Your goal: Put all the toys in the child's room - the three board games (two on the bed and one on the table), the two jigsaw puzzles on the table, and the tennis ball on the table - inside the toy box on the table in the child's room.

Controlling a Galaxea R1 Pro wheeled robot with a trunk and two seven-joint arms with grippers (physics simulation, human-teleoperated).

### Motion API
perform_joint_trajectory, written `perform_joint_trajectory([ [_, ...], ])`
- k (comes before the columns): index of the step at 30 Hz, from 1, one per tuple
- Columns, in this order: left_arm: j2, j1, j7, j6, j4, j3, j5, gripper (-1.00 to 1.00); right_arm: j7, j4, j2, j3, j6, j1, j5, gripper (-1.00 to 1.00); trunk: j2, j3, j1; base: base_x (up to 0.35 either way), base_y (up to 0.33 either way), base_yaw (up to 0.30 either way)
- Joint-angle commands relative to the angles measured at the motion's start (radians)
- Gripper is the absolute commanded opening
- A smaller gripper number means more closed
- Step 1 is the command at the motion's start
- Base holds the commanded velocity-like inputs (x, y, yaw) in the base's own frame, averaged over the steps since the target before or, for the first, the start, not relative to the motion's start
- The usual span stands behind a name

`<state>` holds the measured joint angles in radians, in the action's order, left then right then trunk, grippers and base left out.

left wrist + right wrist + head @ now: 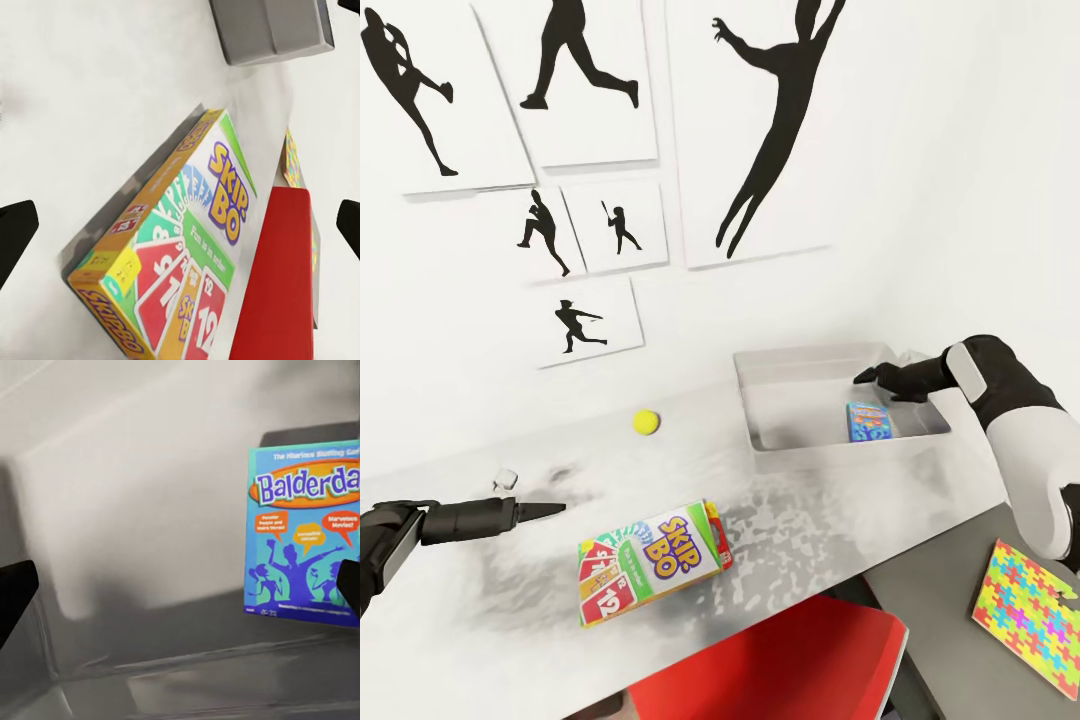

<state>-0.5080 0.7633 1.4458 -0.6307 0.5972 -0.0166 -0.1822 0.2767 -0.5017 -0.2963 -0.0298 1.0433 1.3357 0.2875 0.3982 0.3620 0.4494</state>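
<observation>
While my right end effector point(867, 378) hangs over the toy box point(800, 362) at the right of the head view, its fingers stand spread with nothing between them. My right wrist view looks down into the pale grey bin, where the blue board game point(306, 532), lettered Balderdash as far as I can read, lies flat inside on the floor. In the head view the same blue box point(869, 421) sits in the lower right corner of the toy box, below my right end effector and apart from it.

My left end effector point(550, 509) reaches in from the left edge of the head view, low over the table point(480, 600). Its fingertips show at the two side edges of my left wrist view, wide apart and empty. The SKIP-BO board game point(655, 561) lies on the table in the lower middle of the head view, to the right of my left end effector and not touching it. The tennis ball point(646, 422) rests on the table above it, between the SKIP-BO box and the wall. A small white cube point(506, 479) sits just above my left arm.

At the lower right corner of the head view, one jigsaw puzzle point(1028, 614) lies on a grey surface below the table's edge. A red chair point(780, 660) stands at the bottom centre.
</observation>
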Motion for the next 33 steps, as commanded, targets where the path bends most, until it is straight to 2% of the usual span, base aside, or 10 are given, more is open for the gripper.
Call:
perform_joint_trajectory([
  [1,-0.001,0.001,0.002,-0.011,0.0,-0.002,-0.003,1.0,0.007,-0.004,0.001,-0.004,0.004,0.001,-0.006,1.0,0.002,0.002,0.001,0.0,0.0,0.0],
  [14,-0.001,0.001,0.002,-0.011,0.0,-0.002,-0.003,1.0,0.01,-0.014,0.004,-0.005,0.004,-0.002,0.007,1.0,0.002,-0.001,0.001,0.0,0.0,0.0],
  [21,-0.002,0.001,0.005,-0.011,0.001,-0.002,-0.003,1.0,0.01,-0.076,0.004,0.0,0.004,-0.008,0.091,1.0,0.002,-0.012,0.001,-0.08,0.0,0.0],
  [24,-0.003,0.001,0.006,-0.011,0.001,-0.002,-0.003,1.0,0.011,-0.138,0.005,0.004,0.004,-0.031,0.137,1.0,0.002,-0.016,0.001,-0.088,0.0,0.0],
  [33,-0.003,0.001,0.008,-0.011,0.0,-0.002,-0.003,1.0,0.011,-0.24,0.006,0.005,0.004,-0.092,0.199,1.0,0.002,-0.031,0.001,-0.02,0.0,0.0],
])
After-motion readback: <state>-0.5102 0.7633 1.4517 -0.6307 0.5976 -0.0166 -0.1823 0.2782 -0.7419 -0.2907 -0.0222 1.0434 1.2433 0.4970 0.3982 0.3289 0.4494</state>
